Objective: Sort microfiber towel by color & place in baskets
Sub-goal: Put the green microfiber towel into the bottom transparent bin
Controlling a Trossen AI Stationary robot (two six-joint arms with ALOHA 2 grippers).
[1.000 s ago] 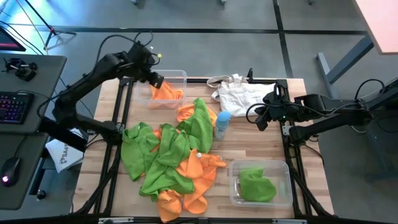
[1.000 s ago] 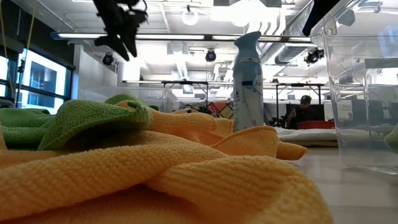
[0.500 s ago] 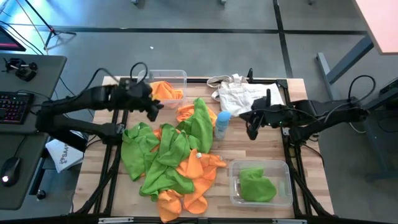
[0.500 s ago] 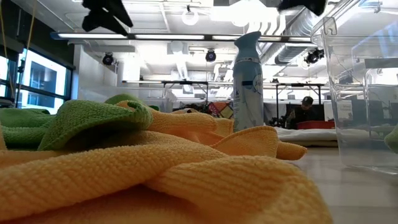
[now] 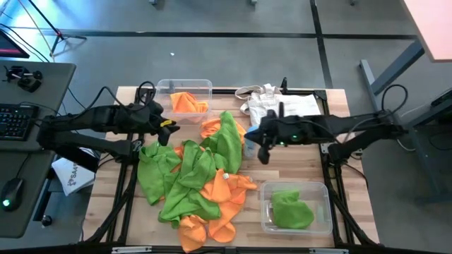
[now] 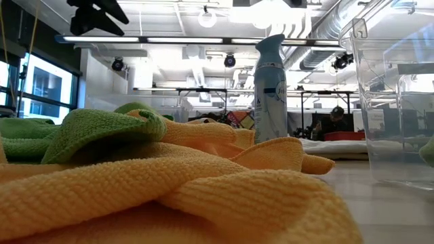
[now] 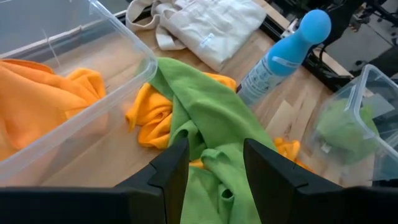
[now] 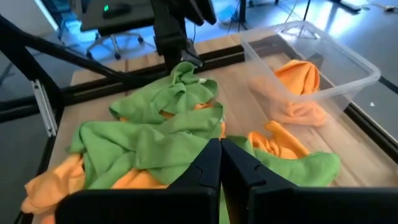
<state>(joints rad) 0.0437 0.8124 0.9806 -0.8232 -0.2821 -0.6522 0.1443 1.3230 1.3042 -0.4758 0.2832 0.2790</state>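
Towels [image 5: 198, 180] heaped mid-table, unsorted; orange bin [image 5: 185, 99] behind, green bin [image 5: 295, 207] in front. Left gripper [image 5: 164, 130] part open, empty, over the heap's edge. Right gripper [image 5: 263, 150] pinched shut, empty, beside the bottle [image 5: 252, 140].

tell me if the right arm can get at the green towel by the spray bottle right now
Probably yes: the right gripper hangs just beside the bottle, fingers shut, and the green towel lies on top of the pile, uncovered.

A light-blue plastic spray bottle [image 5: 252, 140] stands upright on the wooden table [image 5: 296, 166]; a crumpled white cloth tote bag [image 5: 277, 106] lies just behind the bottle.
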